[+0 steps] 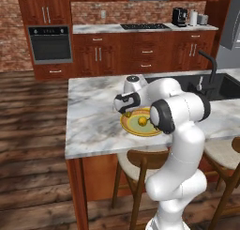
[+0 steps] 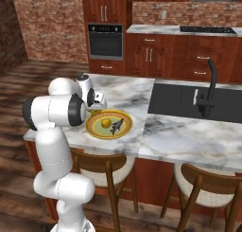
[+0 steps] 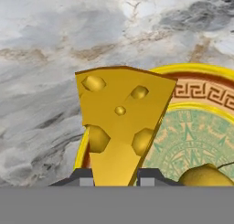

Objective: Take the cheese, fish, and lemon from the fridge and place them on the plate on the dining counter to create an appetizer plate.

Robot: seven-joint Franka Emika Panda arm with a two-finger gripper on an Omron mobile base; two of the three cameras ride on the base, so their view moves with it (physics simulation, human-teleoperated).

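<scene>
My gripper (image 3: 115,178) is shut on the cheese (image 3: 119,122), a yellow-orange wedge with holes, and holds it just over the far left rim of the plate (image 3: 201,70). The lemon (image 3: 203,176) lies on the plate's green centre beside it. From the left base view the gripper (image 1: 126,112) hangs over the left edge of the plate (image 1: 133,128), with the lemon (image 1: 142,120) on it. On the right base view the plate (image 2: 101,133) carries the lemon (image 2: 106,122) and the dark fish (image 2: 116,126). The plate rests on the dining counter (image 1: 93,116). The fridge is at the top right edge of the left base view.
A black sink (image 2: 189,103) with a dark faucet (image 2: 210,86) is set into the counter to the plate's right. Wooden stools (image 2: 104,167) stand under the near edge. An oven (image 1: 50,43) and a wall counter (image 1: 140,28) line the far wall.
</scene>
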